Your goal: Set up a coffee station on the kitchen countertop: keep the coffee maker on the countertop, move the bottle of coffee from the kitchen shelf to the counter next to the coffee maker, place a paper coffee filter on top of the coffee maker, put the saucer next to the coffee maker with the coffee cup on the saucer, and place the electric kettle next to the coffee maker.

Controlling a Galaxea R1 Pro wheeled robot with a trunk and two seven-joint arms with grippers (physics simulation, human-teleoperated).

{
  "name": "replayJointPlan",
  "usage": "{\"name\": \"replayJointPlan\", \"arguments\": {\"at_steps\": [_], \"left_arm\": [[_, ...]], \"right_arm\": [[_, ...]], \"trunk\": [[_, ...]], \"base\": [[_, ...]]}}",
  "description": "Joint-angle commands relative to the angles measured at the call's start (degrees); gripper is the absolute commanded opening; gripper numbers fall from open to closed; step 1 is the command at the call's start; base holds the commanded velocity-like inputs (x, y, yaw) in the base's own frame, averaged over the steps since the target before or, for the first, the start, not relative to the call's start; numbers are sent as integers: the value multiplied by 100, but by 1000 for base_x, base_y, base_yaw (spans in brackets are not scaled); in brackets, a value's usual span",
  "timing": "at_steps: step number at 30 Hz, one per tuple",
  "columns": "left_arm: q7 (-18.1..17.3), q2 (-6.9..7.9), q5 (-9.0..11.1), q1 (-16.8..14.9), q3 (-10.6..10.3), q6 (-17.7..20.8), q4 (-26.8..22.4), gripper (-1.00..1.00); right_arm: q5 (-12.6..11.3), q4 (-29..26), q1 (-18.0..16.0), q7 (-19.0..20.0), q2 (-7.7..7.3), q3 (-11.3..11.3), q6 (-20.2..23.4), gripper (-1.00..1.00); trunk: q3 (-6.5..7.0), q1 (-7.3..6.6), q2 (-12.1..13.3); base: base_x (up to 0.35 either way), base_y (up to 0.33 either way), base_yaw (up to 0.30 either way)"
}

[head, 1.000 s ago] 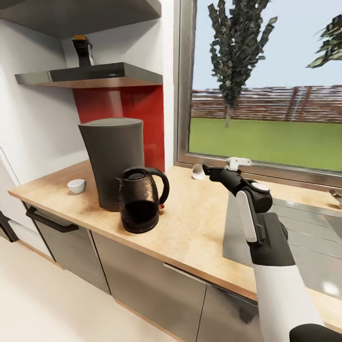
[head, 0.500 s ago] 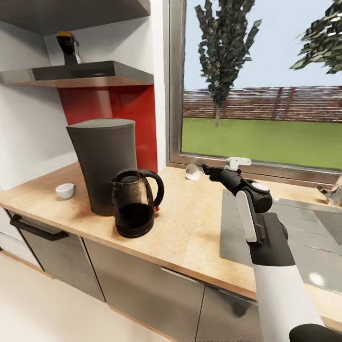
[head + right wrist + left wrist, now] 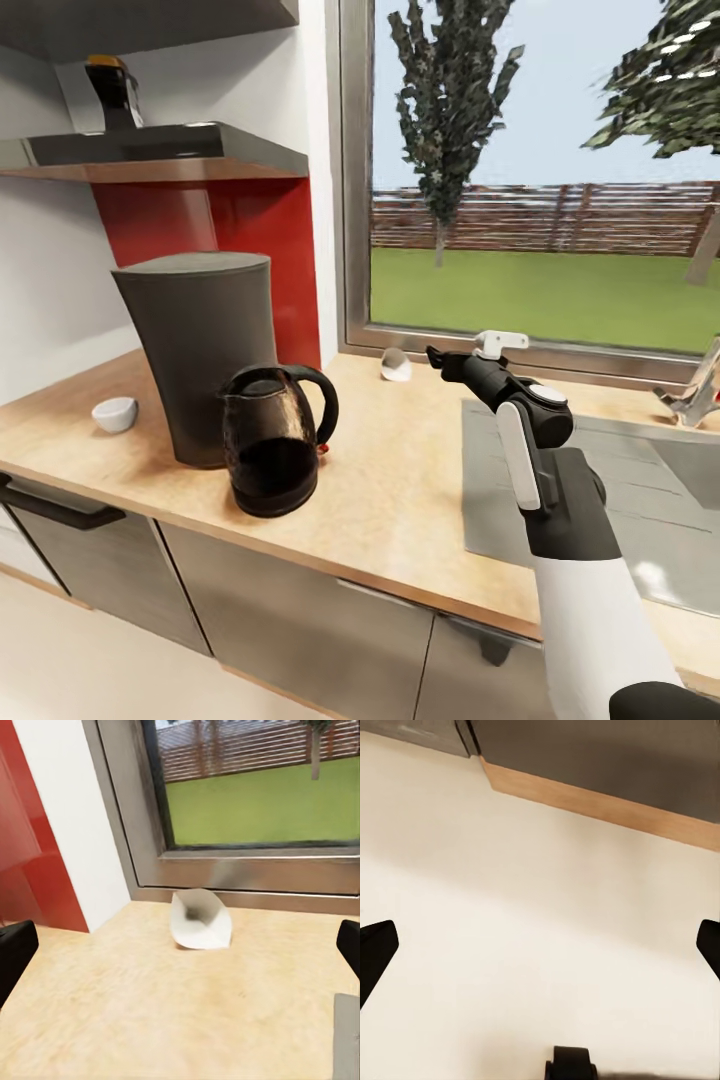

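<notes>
1. While the right claw (image 3: 434, 354) hangs wide and empty, the paper coffee filter (image 3: 199, 919) lies ahead on the worktop (image 3: 400, 470).
2. The view has swung right; the filter now sits a little farther left of the claw.
3. The left claw (image 3: 540, 945), also wide, faces the floor (image 3: 525, 945).

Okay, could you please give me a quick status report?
Right gripper open, empty, aimed at paper coffee filter lying by window. Left gripper open over floor. Countertop path unobstructed.
</notes>
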Motion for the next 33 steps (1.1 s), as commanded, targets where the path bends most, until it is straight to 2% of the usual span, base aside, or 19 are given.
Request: {"name": "replayJointPlan", "arguments": {"at_steps": [1,16,25,33], "left_arm": [[5,1,15,3,-2,-7,-8,100],[5,18,15,3,-1,-14,-12,100],[5,18,15,3,3,-14,-12,100],[5,18,15,3,5,-14,-12,100]], "right_arm": [[-31,-4,-5,-13,3,-1,25,100],[-35,3,-5,-13,2,-1,25,100],[-38,10,-5,-8,3,-1,21,100],[-39,34,-5,-9,3,-1,21,100]], "trunk": [[-5,2,-3],[-5,2,-3],[-5,2,-3],[-5,2,-3]], "base": [[187,149,-2],[158,83,0],[41,7,-5],[3,0,-208]]}}
